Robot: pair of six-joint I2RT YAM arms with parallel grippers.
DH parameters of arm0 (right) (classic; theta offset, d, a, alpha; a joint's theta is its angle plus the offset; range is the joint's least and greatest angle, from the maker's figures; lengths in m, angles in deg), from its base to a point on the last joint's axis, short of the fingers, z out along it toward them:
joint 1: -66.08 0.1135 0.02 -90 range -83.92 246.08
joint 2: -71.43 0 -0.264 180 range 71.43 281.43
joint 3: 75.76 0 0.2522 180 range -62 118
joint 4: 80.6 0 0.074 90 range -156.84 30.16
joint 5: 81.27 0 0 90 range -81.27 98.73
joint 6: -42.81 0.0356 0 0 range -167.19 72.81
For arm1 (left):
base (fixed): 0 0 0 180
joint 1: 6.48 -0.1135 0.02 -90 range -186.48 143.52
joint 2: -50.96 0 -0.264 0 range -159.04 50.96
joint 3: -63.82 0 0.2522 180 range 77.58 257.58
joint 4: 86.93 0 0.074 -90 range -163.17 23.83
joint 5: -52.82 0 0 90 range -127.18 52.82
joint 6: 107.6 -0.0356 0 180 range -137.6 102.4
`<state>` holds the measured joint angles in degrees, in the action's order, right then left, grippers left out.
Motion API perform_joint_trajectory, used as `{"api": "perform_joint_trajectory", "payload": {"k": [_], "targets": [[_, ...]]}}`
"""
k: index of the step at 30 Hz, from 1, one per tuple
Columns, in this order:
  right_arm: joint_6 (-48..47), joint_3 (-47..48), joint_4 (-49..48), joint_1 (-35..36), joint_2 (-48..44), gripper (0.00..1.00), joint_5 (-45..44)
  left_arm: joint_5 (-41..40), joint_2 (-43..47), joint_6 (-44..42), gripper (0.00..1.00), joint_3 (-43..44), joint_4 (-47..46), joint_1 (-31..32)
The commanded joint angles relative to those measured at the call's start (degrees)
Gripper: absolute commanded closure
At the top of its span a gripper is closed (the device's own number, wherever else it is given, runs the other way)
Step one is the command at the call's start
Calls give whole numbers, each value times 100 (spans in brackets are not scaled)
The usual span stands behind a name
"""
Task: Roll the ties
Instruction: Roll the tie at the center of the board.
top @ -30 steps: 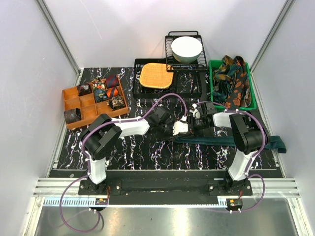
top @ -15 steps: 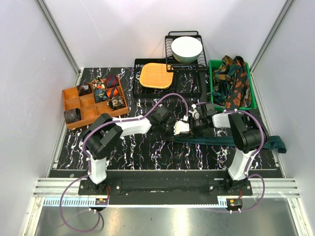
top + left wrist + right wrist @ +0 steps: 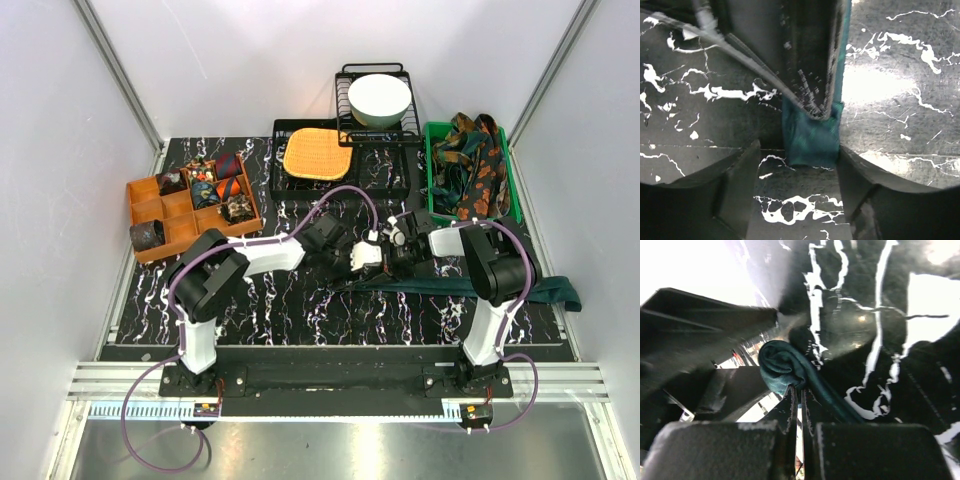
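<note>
Plain teal tie (image 3: 812, 142): laid flat on the black marble tabletop (image 3: 900, 100), its end curled over and nipped in the tightly closed right gripper (image 3: 800, 395), apparently to start the coil; left gripper (image 3: 797, 152) parted, empty, straddling that end, probably ready to guide the roll.

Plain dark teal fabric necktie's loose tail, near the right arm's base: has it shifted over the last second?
No. The tail of the plain dark teal fabric necktie lies in the same spot, on the near side of the green plastic bin.
</note>
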<state>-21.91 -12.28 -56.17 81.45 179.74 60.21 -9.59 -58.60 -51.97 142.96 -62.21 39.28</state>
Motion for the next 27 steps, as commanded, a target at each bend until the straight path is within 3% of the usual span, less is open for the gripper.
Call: {"api": "perform_joint_trajectory", "payload": {"k": [1, 5, 7, 11, 16, 20, 24, 27], "targets": [[-357, 240, 513, -8, 225, 100, -551, 114, 30, 106, 30, -474, -57, -128], [-453, 337, 690, 0, 331, 100, -832, 571, 277, 255, 18, -851, -822, -278], [-497, 381, 760, 0, 357, 100, -868, 773, 330, 482, 1, -1010, -1209, -330], [-542, 416, 831, -8, 375, 100, -912, 949, 347, 879, 1, -1045, -1579, -392], [-577, 399, 831, 0, 366, 100, -886, 1143, 611, 1590, 1, -1545, -2815, -524], [-585, 399, 822, 0, 357, 100, -868, 880, 611, 2363, 1, -1266, -2766, -524], [-612, 390, 831, 0, 357, 100, -877, 668, 953, 2304, 1, -1537, -3221, -542], [-629, 381, 831, 0, 375, 100, -868, 1184, 1103, 2355, 1, -1835, -3704, -655]]}}
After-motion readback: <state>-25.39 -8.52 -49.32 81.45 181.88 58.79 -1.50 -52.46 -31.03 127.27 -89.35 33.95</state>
